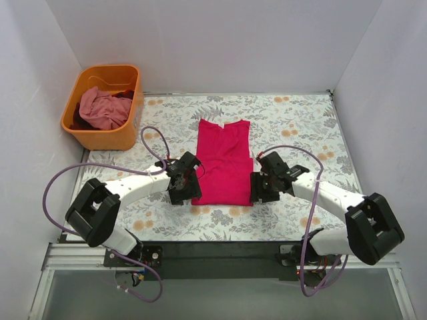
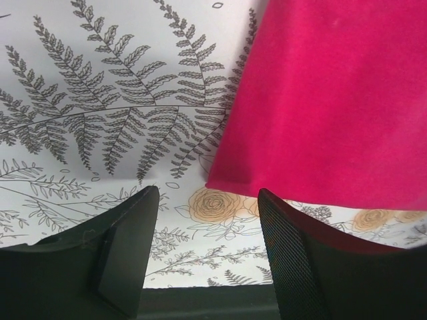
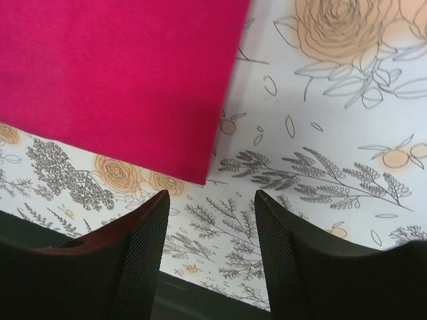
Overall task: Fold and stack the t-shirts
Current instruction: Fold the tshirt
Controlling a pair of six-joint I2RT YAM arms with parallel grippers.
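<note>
A crimson-pink t-shirt (image 1: 223, 165) lies folded into a long rectangle on the floral cloth, neck end away from me. My left gripper (image 1: 181, 180) hovers open beside its near left corner (image 2: 230, 177), nothing between the jaws (image 2: 208, 200). My right gripper (image 1: 261, 187) stands open just off the near right corner (image 3: 200, 175), its jaws (image 3: 211, 199) empty too. A paler dusty-pink t-shirt (image 1: 101, 110) sits crumpled in the orange basket.
The orange basket (image 1: 107, 138) stands at the far left corner, holding the pink shirt and some dark clothing. White walls close in on three sides. A black rail (image 1: 220, 252) runs along the near edge by the arm bases.
</note>
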